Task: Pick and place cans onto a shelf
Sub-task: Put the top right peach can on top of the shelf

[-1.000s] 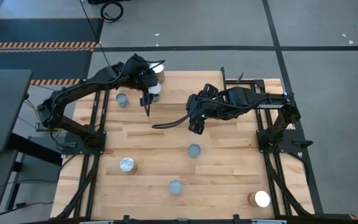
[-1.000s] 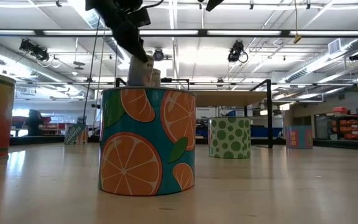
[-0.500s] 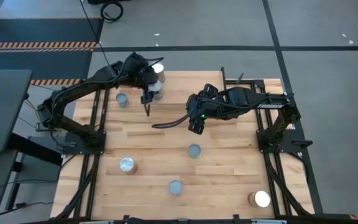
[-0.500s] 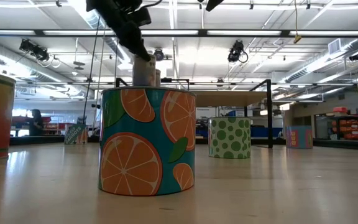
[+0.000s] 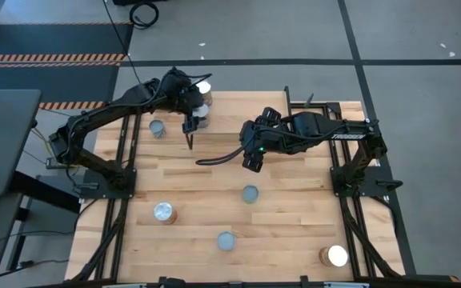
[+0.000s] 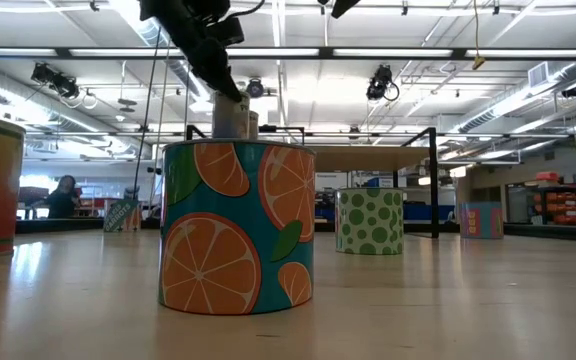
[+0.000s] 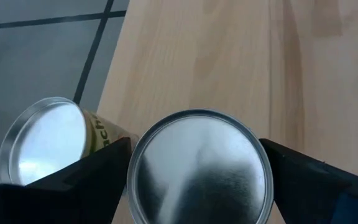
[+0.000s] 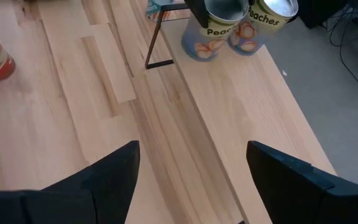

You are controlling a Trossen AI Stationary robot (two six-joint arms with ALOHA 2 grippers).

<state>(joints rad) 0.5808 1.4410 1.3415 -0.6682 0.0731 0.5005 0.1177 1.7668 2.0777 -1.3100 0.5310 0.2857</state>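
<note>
Cans (image 5: 164, 212) lie scattered on the table, while on the shelf (image 8: 229, 112) the left gripper (image 7: 197, 171) clasps a peach can (image 7: 199, 167) just beside another can (image 7: 42, 140). Letting go off-square could, I'd guess, knock that neighbour off the edge. The right gripper (image 8: 191, 171) hovers spread, empty, mid-table.

A pale butcher-block wooden worktop (image 5: 214, 188) stands on a grey concrete floor (image 5: 422, 32) crossed by dark lines, with orange-and-black hazard striping (image 5: 50, 58) off one side. Far across the hall, a person (image 6: 65, 196) sits beneath ceiling strip lights (image 6: 408, 52).
</note>
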